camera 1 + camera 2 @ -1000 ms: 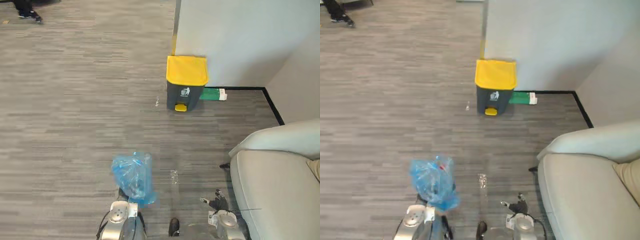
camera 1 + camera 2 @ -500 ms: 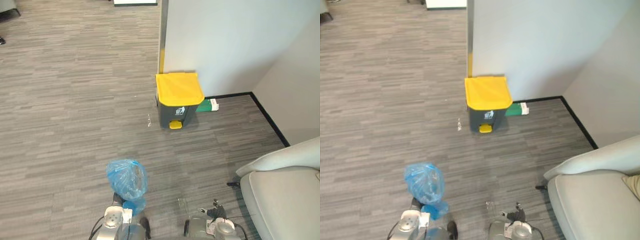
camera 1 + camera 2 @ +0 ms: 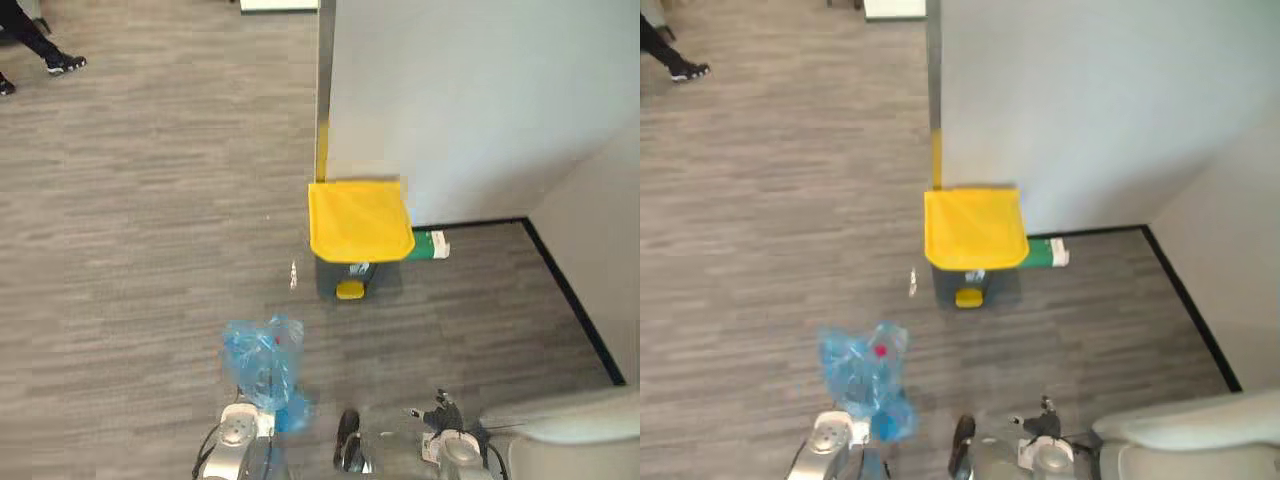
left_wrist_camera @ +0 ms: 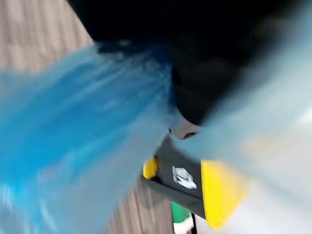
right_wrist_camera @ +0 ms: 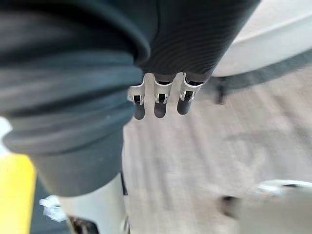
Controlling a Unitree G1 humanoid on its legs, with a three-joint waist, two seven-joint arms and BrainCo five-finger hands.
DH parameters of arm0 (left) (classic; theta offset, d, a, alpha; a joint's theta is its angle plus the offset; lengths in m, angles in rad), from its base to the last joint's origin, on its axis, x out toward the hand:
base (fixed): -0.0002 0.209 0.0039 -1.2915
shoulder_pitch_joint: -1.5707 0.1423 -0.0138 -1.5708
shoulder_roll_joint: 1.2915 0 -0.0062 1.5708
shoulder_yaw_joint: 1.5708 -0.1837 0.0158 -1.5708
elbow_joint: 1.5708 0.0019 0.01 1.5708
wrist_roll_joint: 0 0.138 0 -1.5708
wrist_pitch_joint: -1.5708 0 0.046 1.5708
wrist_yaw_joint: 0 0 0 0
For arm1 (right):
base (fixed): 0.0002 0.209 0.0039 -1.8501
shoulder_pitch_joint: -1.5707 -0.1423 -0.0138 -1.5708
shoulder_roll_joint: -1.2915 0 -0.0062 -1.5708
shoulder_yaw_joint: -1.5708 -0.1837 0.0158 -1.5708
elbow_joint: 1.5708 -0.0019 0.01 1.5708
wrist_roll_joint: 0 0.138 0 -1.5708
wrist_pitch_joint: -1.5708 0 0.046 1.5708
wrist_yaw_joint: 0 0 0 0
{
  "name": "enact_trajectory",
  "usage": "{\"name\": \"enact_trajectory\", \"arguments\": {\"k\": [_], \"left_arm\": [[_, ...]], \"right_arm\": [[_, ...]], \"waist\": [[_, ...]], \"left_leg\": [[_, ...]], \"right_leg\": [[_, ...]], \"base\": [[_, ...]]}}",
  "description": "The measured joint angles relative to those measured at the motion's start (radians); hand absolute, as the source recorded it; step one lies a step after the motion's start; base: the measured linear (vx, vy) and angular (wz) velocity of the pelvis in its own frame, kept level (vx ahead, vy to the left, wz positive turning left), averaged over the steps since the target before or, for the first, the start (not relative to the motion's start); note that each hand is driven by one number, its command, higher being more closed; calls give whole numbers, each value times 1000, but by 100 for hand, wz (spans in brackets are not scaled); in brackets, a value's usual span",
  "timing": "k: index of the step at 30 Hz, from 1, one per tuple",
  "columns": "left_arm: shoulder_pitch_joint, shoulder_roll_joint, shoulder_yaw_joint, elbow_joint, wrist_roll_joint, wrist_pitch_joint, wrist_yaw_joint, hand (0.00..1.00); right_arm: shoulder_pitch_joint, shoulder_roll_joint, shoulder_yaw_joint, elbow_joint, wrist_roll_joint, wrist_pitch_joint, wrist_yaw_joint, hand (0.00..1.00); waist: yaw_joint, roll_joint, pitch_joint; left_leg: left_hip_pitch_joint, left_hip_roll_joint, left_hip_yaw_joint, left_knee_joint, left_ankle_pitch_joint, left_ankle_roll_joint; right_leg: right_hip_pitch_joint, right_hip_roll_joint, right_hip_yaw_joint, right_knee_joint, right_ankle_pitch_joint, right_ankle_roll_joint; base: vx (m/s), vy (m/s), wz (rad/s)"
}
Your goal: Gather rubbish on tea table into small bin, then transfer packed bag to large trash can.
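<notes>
Since the whole thing turns on where the can sits relative to the bag, big stuff first: white wall (image 3: 470,100) ahead, grey wood-look floor (image 3: 140,220), and a bit of pale sofa (image 3: 580,440) low on the robot's right. The large trash can (image 3: 345,275) stands at the foot of that wall by its corner, yellow lid (image 3: 358,220) down.

The packed blue rubbish bag (image 3: 262,355) shows on the left side, right over the end of the left arm. My read is that the left hand (image 4: 207,78) is carrying it. The plastic hides the fingers though, so I can't tell how they're closed.

From the bag, the can lies ahead and a bit to the right, well apart, with bare floor between. In the left wrist view the can peeks out just past the blue plastic.

The right hand (image 5: 157,100) hangs near the sofa, fingers straight and loose, holding nothing.

The little yellow foot pedal (image 3: 350,290) faces the robot. With the lid shut, I'd guess that's got to be dealt with before the bag can go in.
</notes>
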Motion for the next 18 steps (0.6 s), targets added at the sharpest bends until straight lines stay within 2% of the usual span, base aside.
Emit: {"name": "enact_trajectory", "arguments": {"k": [2, 3, 5, 6, 7, 9, 10, 11, 12, 13, 14, 16, 18], "left_arm": [[0, 0, 0, 1, 0, 1, 0, 100], [2, -4, 0, 1, 0, 1, 0, 100], [8, -14, 0, 1, 0, 1, 0, 100], [13, -18, -1, 4, 0, 1, 1, 100], [10, -13, 0, 20, 0, 1, 1, 100], [10, 23, -4, 23, 1, 2, 1, 100], [1, 23, -3, 27, 1, 3, 2, 100], [-1, 21, -4, 28, 1, 4, 4, 100], [10, 25, -8, 27, 0, 4, 5, 100], [23, 29, -12, 27, 0, 6, 7, 100], [27, 53, -17, 28, 0, 12, 8, 100], [14, 80, -20, 27, 0, 13, 10, 100], [-6, 97, -20, 28, 0, 13, 10, 100]], "right_arm": [[-11, 1, -13, 4, 0, 1, -1, 0], [-11, 1, -24, 13, 0, 1, -2, 0], [-7, -20, -32, 51, -1, 5, -7, 0], [-1, -24, -29, 65, -1, 5, -11, 0], [-4, -21, -29, 87, -1, 9, -12, 0], [19, 2, -19, 84, -2, 13, -13, 0], [22, 7, -24, 88, -2, 16, -13, 0], [24, 8, -31, 92, -3, 17, -13, 0], [26, 13, -35, 90, 0, 16, -10, 0], [22, 12, -37, 85, -1, 15, -8, 0], [18, 13, -37, 82, -1, 11, -8, 0], [15, 9, -37, 81, -1, 3, -9, 0], [-1, 8, -39, 81, 0, 1, -9, 0]], "waist": [[2, -3, 3], [3, -5, 3], [9, 5, -3], [15, 37, -20], [14, 30, -26], [6, -19, -50], [7, -27, -47], [2, -27, -44], [3, -30, -43], [2, -35, -37], [-7, -35, -29], [-16, -37, -27], [-19, -41, -21]], "left_leg": [[-40, -39, -11, -165, 16, 4], [-42, -61, -14, -262, 45, 1], [-32, -89, -19, -437, 143, -4], [-24, -87, -30, -468, 254, -15], [-6, -99, -26, -470, 300, 6], [10, -159, -9, -480, 254, 41], [21, -181, -4, -468, 210, 44], [51, -194, 6, -469, 186, 56], [92, -206, 19, -473, 162, 62], [146, -220, 21, -469, 142, 75], [201, -224, 13, -457, 109, 86], [263, -217, -18, -457, 81, 93], [303, -216, -44, -483, 72, 94]], "right_leg": [[24, -20, 16, -16, -7, 21], [40, -35, 25, -22, -14, 37], [71, -45, 47, -40, -29, 80], [84, -38, 65, -43, -44, 106], [104, -48, 83, -47, -52, 129], [110, -114, 89, -37, -77, 173], [83, -145, 97, 58, -100, 207], [36, -175, 108, 202, -111, 225], [-22, -207, 122, 379, -102, 227], [-106, -249, 127, 603, -57, 201], [-169, -260, 122, 795, -53, 193], [-227, -248, 61, 874, -99, 185], [-309, -235, -1, 796, -120, 169]], "base": [[315, 80, -23], [317, 144, -26], [301, 206, -36], [324, 273, -45], [368, 255, -36], [401, 247, -7], [323, 228, -3], [369, 293, -14], [250, 208, -20], [407, 254, -9], [356, 166, 11], [423, 97, 55], [416, 17, 54]]}}
